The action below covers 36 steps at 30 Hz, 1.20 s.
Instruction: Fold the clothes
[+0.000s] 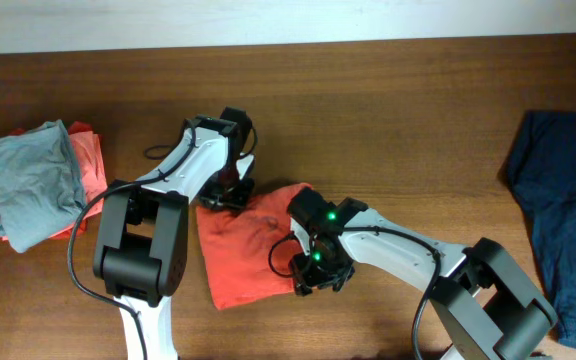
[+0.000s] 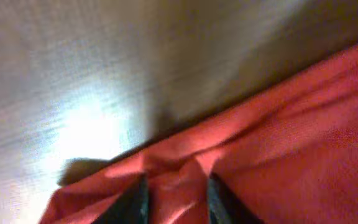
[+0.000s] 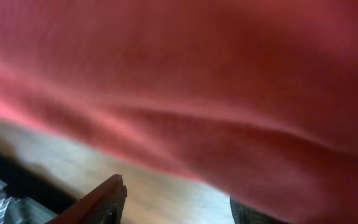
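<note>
Here, a wooden counter [image 1: 388,100] is seen from above, with two robot arms reaching toward its middle. The orange-red T-shirt [image 1: 243,255] is spread there in a rough, rumpled square, lying on the wood between the two arms. No printed lettering is shown on the side turned up.

The left gripper [image 1: 226,197] is set at the shirt's far left corner. In the left wrist view its two dark fingers [image 2: 132,202] are pressed against a raised ridge of red cloth. The corner is therefore judged to be about to be pinched between them, probably so that it can be lifted and carried over for a fold.

The right gripper [image 1: 318,272] is placed at the shirt's near right edge. In the right wrist view its fingers [image 3: 107,199] are held wide apart with only bare wood between them, and the red hem is seen just ahead. Nothing is gripped, and the open stance is judged to be a readying for a matching hold on that edge.

A small grey folded shirt [image 1: 28,180] is stacked on another orange garment [image 1: 90,160] at the far left, seemingly set aside. A dark navy garment [image 1: 568,220] is heaped at the right edge, well apart from the work.
</note>
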Each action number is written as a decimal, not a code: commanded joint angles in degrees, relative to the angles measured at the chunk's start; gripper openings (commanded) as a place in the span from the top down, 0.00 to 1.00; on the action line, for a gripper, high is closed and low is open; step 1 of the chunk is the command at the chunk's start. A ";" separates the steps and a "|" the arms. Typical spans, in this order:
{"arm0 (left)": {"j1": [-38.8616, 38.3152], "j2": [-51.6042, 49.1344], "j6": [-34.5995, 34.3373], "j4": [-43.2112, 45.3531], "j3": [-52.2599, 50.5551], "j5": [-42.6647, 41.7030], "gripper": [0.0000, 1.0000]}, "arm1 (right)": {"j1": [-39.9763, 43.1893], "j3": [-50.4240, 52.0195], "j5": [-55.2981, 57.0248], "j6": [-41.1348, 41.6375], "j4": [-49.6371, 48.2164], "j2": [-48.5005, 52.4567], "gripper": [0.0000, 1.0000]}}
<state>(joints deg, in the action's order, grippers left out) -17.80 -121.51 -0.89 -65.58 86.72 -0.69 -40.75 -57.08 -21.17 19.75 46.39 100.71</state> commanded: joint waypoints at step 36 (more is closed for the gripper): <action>0.50 -0.94 0.11 -7.32 -1.92 -11.89 0.88 | 15.39 -3.69 -4.76 -11.34 4.63 0.26 0.90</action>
<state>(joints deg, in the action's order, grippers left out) -17.58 -121.51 -0.91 -73.45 85.27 -13.06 -25.63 -60.07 -28.16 8.78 47.72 100.71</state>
